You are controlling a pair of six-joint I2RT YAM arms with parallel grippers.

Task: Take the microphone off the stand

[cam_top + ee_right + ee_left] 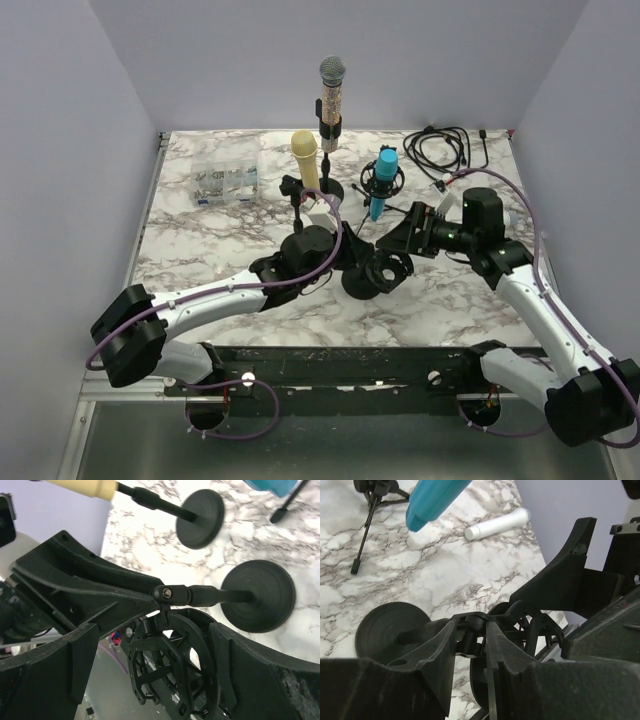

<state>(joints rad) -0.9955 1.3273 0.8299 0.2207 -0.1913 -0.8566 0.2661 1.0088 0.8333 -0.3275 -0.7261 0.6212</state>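
Tabletop (200, 250): white marble with grey veins.

- Far left: clear box (225, 181) with compartments.
- Yellow microphone (305, 158): cream-yellow, rounded head. It stands on a round-based stand with its long axis near upright and its head up.
- Glitter microphone (331, 100): back centre, clipped on the tallest stand. Grey mesh head up, sparkly handle down, axis vertical.
- Left pincer (470, 635): closed on a thin black part of the black stand (357, 283), just beside its ring mount (145, 670). The stand's disc base sits flat on the tabletop, near centre.
- Teal microphone (387, 160): smooth bright teal body, held in a black ring cradle on a tripod (369, 525), just behind the black stand. Its long axis is steeply tilted. The upper end leans toward the back wall, and the rounded lower end points down toward the arms, clear of the tabletop.
- Right pincer (155, 655): wide open, one finger on each side of the ring mount, neither touching it. The right wrist view looks through the ring's black webbing. The stand's rod runs from a screw joint to the disc base.
- Back right: black cable (445, 148), loosely coiled.
- White tube (496, 524): lying flat near the right wall.

I cannot tell from these views which of the three microphones is the one to remove. The teal one is nearest both pincers.
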